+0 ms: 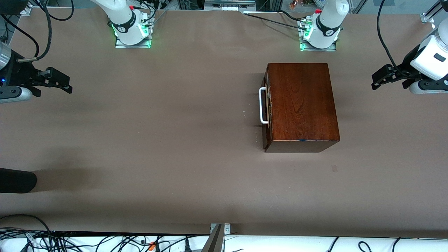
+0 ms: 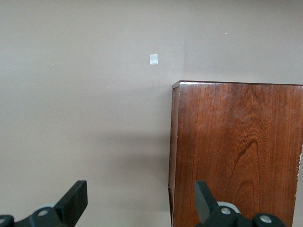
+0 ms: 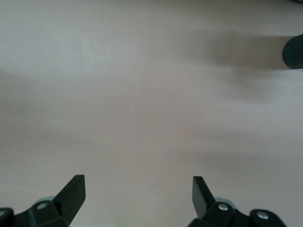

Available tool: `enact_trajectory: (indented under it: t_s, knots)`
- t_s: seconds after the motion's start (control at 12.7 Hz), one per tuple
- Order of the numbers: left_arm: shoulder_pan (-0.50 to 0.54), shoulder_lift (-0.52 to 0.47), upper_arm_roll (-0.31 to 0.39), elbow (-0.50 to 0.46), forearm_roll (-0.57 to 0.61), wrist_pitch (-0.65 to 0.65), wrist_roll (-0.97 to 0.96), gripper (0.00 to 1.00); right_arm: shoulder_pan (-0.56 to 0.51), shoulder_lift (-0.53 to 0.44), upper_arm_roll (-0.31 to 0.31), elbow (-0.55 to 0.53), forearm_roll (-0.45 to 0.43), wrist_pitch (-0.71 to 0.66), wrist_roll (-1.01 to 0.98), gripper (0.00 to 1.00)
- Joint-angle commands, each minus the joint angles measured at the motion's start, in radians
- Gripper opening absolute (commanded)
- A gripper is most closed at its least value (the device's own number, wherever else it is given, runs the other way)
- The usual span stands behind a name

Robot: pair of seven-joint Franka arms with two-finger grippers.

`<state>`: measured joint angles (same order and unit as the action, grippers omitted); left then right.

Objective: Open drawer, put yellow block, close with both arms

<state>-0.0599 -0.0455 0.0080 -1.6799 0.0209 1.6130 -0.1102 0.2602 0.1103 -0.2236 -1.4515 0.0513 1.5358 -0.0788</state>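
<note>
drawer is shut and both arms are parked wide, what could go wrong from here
1. The drawer has only a thin white handle; an off-centre grasp by the open right gripper might slip or drag the wooden box.
2. No yellow block shows anywhere.
3. The open left gripper hovers near the box and might bump it.

Right hand (image 3: 138, 193) with fingers (image 3: 73, 190) spread wide over bare brown table (image 3: 142, 94), dark rounded object (image 3: 293, 52) at edge

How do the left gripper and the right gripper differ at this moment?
The left gripper hangs beside the wooden box, at the left arm's end of the table; the right gripper is over bare table at the right arm's end. The left wrist view shows the box; the right shows table and a dark rounded object at the edge. Both are open and empty.
</note>
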Motion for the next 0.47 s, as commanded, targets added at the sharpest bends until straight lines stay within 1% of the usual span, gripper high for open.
enact_trajectory:
  t_s: [0.0,0.39]
  knots:
    - [-0.006,0.016,-0.002,0.023,-0.012,-0.024,-0.003,1.0,-0.01,-0.004,0.003,0.0,0.019,-0.011,-0.001,1.0]
    - [-0.005,0.018,-0.002,0.023,-0.013,-0.028,-0.002,1.0,-0.01,-0.004,0.003,0.0,0.019,-0.011,-0.001,1.0]
